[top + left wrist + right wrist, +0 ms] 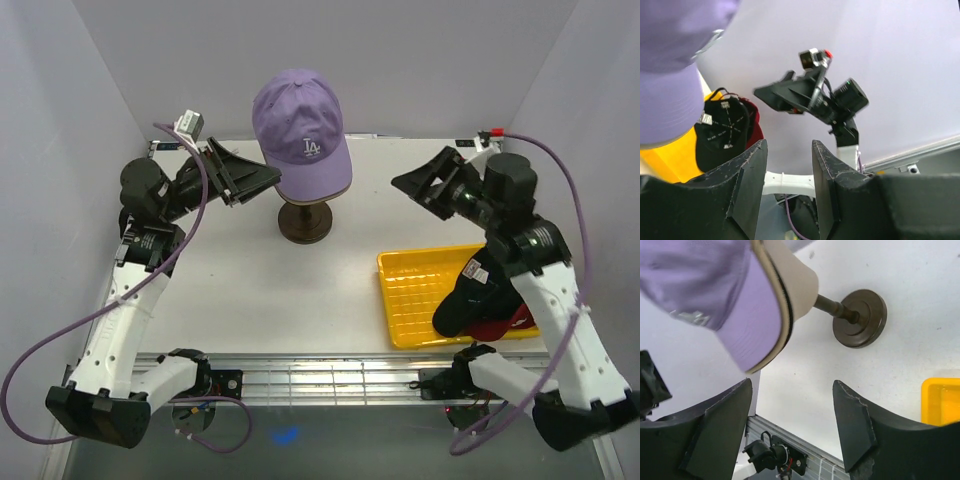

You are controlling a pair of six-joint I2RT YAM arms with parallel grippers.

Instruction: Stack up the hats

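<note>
A lavender cap (303, 135) with a white LA logo sits on the beige mannequin head (799, 285), whose dark wooden stand (305, 222) rests at 12 o'clock on the white tabletop (260, 285). The left gripper (788, 147) hangs at 10 o'clock, just beside the cap's crown, its jaws parted with nothing between them. The right gripper (792, 385) hangs at 2 o'clock, apart from the cap's other side, its jaws spread wide and empty. At 4 o'clock a yellow tray (410, 290) holds a black cap (462, 300) lying over a red cap (492, 329), both partly hidden by the right arm.
</note>
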